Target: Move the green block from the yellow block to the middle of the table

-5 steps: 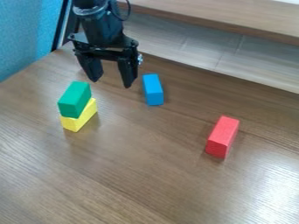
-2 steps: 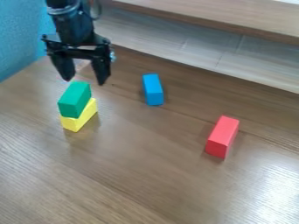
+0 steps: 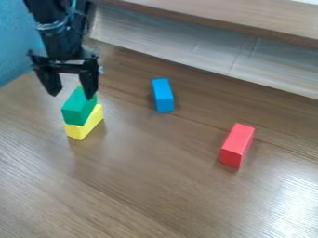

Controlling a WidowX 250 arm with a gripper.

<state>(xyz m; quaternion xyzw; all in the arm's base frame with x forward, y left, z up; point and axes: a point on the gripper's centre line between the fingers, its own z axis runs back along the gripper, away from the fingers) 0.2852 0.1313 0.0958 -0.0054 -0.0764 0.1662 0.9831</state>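
Observation:
My gripper hangs at the upper left with its two fingers spread apart and nothing held between them. Below it the green block rests on top of the yellow block, both at the left of the wooden table. The right fingertip overlaps the green block's upper right edge in view; whether they touch I cannot tell. The left fingertip is up and to the left of that block.
A blue block lies to the right of the stack, near the upper middle. Farther right is a red block. A pale wood-grain ledge borders the table's back, and a blue panel stands at the upper left.
The gripper has moved left across the view, from beside the blue block to above the green one, ending slightly lower. All the blocks have stayed where they were.

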